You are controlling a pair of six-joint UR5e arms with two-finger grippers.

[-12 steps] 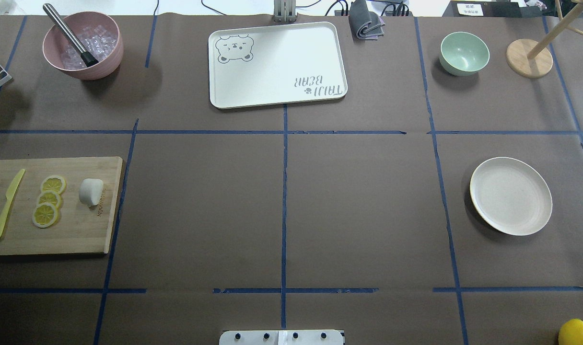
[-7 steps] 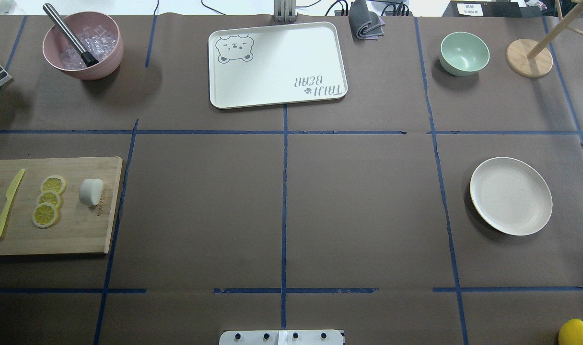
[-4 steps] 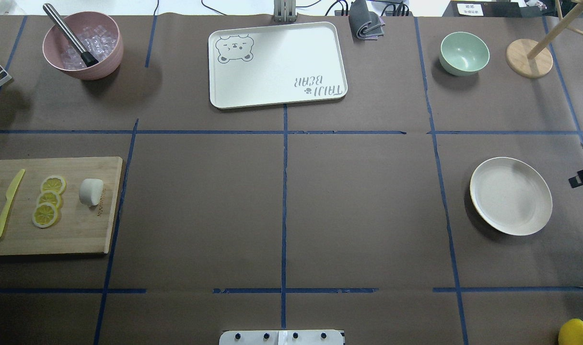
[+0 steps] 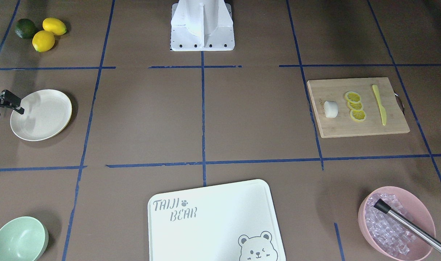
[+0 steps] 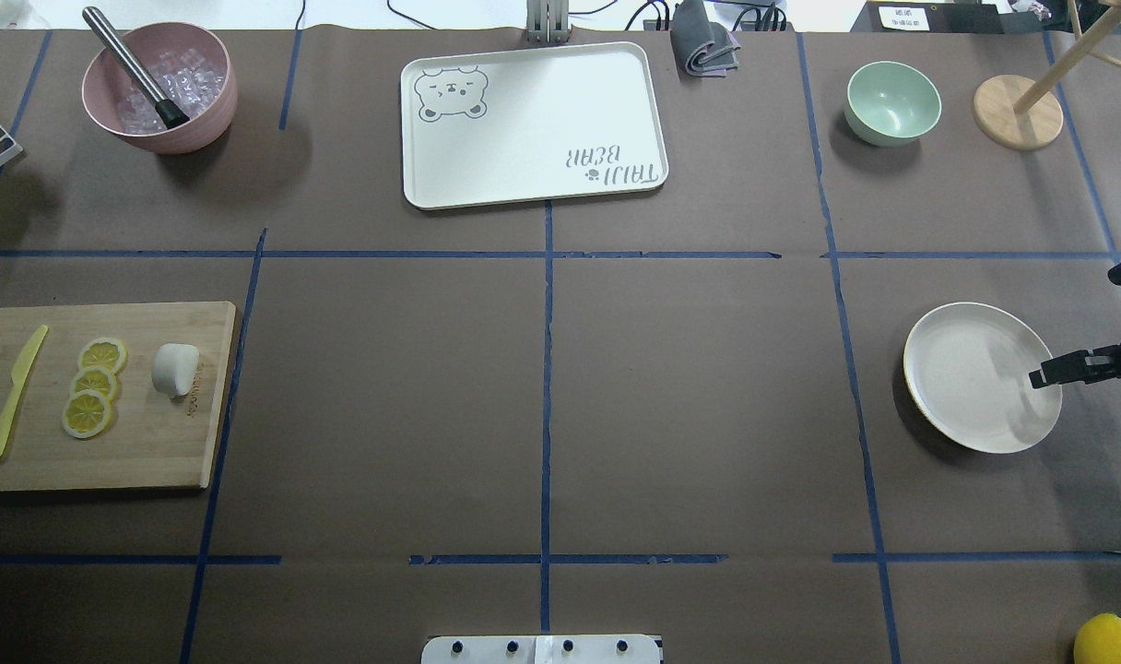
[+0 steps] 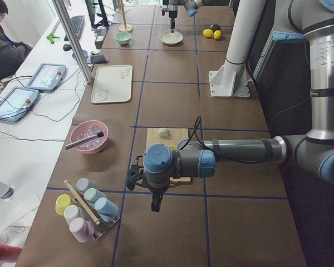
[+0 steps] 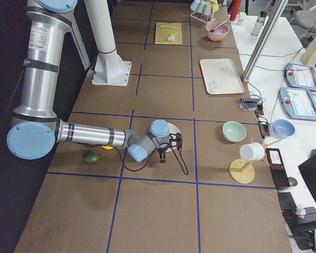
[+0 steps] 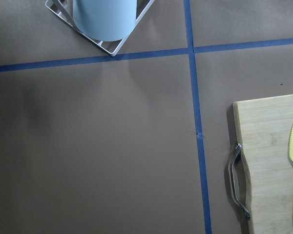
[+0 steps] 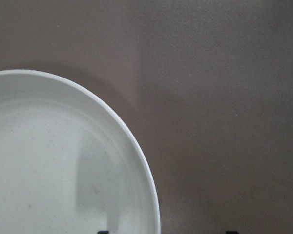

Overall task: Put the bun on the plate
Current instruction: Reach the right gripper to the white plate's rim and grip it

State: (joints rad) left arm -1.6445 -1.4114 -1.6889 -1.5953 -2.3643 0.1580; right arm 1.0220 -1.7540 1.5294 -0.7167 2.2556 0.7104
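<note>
The bun [image 5: 174,369] [image 4: 330,109], a small white lump, lies on the wooden cutting board [image 5: 155,452] at the table's left, beside the lemon slices [image 5: 92,383]. Nothing touches it. The cream plate [image 5: 966,387] [image 4: 42,119] [image 9: 49,161] sits bare at the right. My right gripper [image 5: 1081,325] [image 4: 8,113] hangs open over the plate's outer rim, one finger above the plate and the other beyond it. My left gripper [image 6: 155,203] shows only in the exterior left view, pointing down left of the board's handle, and it is open.
A yellow knife [image 5: 15,395] lies on the board. A pink bowl [image 5: 219,101] of ice with a metal tool, the bear tray [image 5: 533,120], a mint bowl [image 5: 892,101] and a wooden stand [image 5: 1017,112] line the far side. A cup rack [image 6: 86,208] stands at the left end.
My right gripper has come in from the table's right edge and now reaches over the plate's outer rim. The bun and plate have not moved.
</note>
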